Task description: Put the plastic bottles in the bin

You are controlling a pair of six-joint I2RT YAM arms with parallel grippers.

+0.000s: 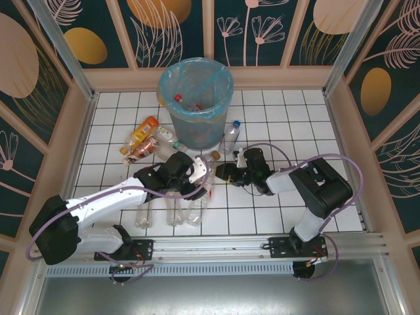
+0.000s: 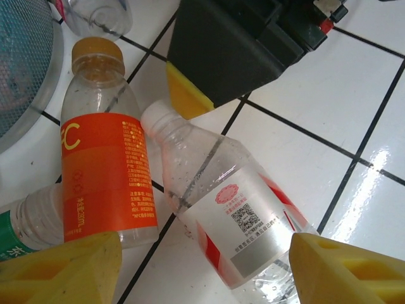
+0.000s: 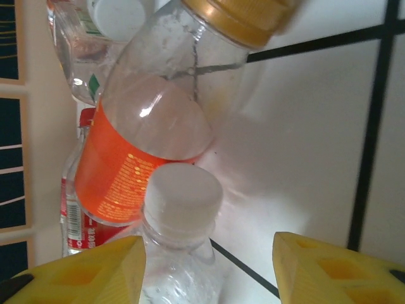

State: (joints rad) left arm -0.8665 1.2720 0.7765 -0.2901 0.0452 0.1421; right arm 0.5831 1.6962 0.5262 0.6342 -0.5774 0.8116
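Note:
The grey-blue bin (image 1: 197,128) with its blue bag stands at the back middle, with bottles inside. My left gripper (image 2: 202,266) is open, its yellow fingers on either side of a clear white-capped bottle (image 2: 234,215) that lies on the tiles. An orange-labelled bottle (image 2: 104,164) with a gold cap lies beside it. My right gripper (image 3: 209,272) is open over the same bottle's white cap (image 3: 182,199); its left finger (image 3: 88,272) is close to the neck and the other stands well apart. The two grippers (image 1: 205,176) (image 1: 224,174) meet in front of the bin.
A blue-capped bottle (image 1: 231,134) lies right of the bin. A heap of orange and pink bottles (image 1: 141,143) sits to its left. Several clear bottles (image 1: 174,211) lie under the left arm. Raised wooden walls ring the tiled floor.

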